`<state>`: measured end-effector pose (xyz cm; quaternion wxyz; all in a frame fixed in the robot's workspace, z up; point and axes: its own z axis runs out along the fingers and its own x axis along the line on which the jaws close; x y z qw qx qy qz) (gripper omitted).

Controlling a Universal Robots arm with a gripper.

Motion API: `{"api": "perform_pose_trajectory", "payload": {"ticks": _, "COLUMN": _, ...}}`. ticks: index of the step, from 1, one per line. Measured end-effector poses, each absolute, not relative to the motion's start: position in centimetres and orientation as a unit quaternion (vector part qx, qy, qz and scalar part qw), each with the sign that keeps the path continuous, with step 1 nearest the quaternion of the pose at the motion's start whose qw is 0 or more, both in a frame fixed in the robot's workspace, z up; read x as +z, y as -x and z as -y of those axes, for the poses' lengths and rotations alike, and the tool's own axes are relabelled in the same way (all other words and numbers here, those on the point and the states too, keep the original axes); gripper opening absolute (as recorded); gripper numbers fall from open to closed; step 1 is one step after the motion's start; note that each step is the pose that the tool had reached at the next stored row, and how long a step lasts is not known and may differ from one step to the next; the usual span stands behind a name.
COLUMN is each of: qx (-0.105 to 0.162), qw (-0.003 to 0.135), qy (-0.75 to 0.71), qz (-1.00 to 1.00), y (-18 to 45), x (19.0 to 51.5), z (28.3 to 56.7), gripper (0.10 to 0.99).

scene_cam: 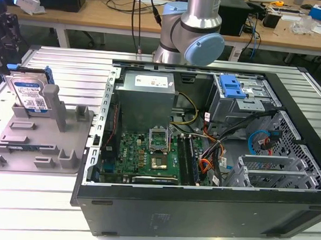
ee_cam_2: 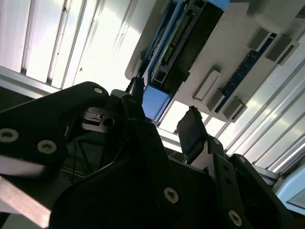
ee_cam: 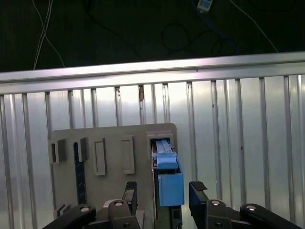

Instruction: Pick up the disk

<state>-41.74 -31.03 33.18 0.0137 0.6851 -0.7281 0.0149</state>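
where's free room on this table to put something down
Bare ribbed table on the near side of the grey fixture and of the open computer case. Crowded: inside the case, and the fixture's posts beside the disk.

No text is reading clearly anywhere. In the exterior view, the disk (scene_cam: 28, 91) is showing a blue-and-white printed label, with the print coming out too small to make out. The power supply (scene_cam: 146, 100) inside the computer case (scene_cam: 199, 208) is carrying a white sticker, and its lines are likewise blurring out.
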Motion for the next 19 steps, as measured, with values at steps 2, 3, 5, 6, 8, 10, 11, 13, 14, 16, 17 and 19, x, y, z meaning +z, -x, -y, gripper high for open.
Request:
{"api": "perform_pose_trajectory", "payload": {"ticks": 2, "qx": 0.015, "qw": 0.014, "qy": -0.685, "qz": 0.728, "y": 41.7, "x": 33.2, "z": 31.0, "gripper": 0.557}}
{"api": "perform_pose_trajectory", "payload": {"ticks": 3, "qx": 0.015, "qw": 0.014, "qy": -0.685, "qz": 0.728, "y": 41.7, "x": 33.2, "z": 31.0, "gripper": 0.557}}
{"api": "perform_pose_trajectory", "payload": {"ticks": 5, "qx": 0.015, "qw": 0.014, "qy": -0.685, "qz": 0.728, "y": 41.8, "x": 33.2, "z": 30.9, "gripper": 0.557}}
{"api": "perform_pose_trajectory", "payload": {"ticks": 6, "qx": 0.015, "qw": 0.014, "qy": -0.685, "qz": 0.728, "y": 41.8, "x": 33.1, "z": 30.7, "gripper": 0.557}}
{"api": "perform_pose_trajectory", "payload": {"ticks": 8, "qx": 0.015, "qw": 0.014, "qy": -0.685, "qz": 0.728, "y": 41.8, "x": 33.0, "z": 30.6, "gripper": 0.557}}
{"api": "perform_pose_trajectory", "payload": {"ticks": 10, "qx": 0.016, "qw": 0.014, "qy": -0.686, "qz": 0.727, "y": 41.7, "x": 32.7, "z": 30.6, "gripper": 0.557}}
{"api": "perform_pose_trajectory", "payload": {"ticks": 11, "qx": 0.016, "qw": 0.014, "qy": -0.687, "qz": 0.726, "y": 41.7, "x": 32.5, "z": 30.6, "gripper": 0.557}}
{"api": "perform_pose_trajectory", "payload": {"ticks": 13, "qx": 0.016, "qw": 0.015, "qy": -0.688, "qz": 0.726, "y": 41.7, "x": 32.3, "z": 30.6, "gripper": 0.557}}
{"api": "perform_pose_trajectory", "payload": {"ticks": 14, "qx": 0.016, "qw": 0.015, "qy": -0.688, "qz": 0.725, "y": 41.7, "x": 32.2, "z": 30.6, "gripper": 0.557}}
{"api": "perform_pose_trajectory", "payload": {"ticks": 16, "qx": 0.016, "qw": 0.015, "qy": -0.689, "qz": 0.724, "y": 41.7, "x": 31.9, "z": 30.5, "gripper": 0.557}}
{"api": "perform_pose_trajectory", "payload": {"ticks": 17, "qx": 0.016, "qw": 0.015, "qy": -0.69, "qz": 0.724, "y": 41.7, "x": 31.8, "z": 30.4, "gripper": 0.557}}
{"api": "perform_pose_trajectory", "payload": {"ticks": 19, "qx": 0.016, "qw": 0.015, "qy": -0.691, "qz": 0.723, "y": 41.7, "x": 31.6, "z": 30.4, "gripper": 0.557}}
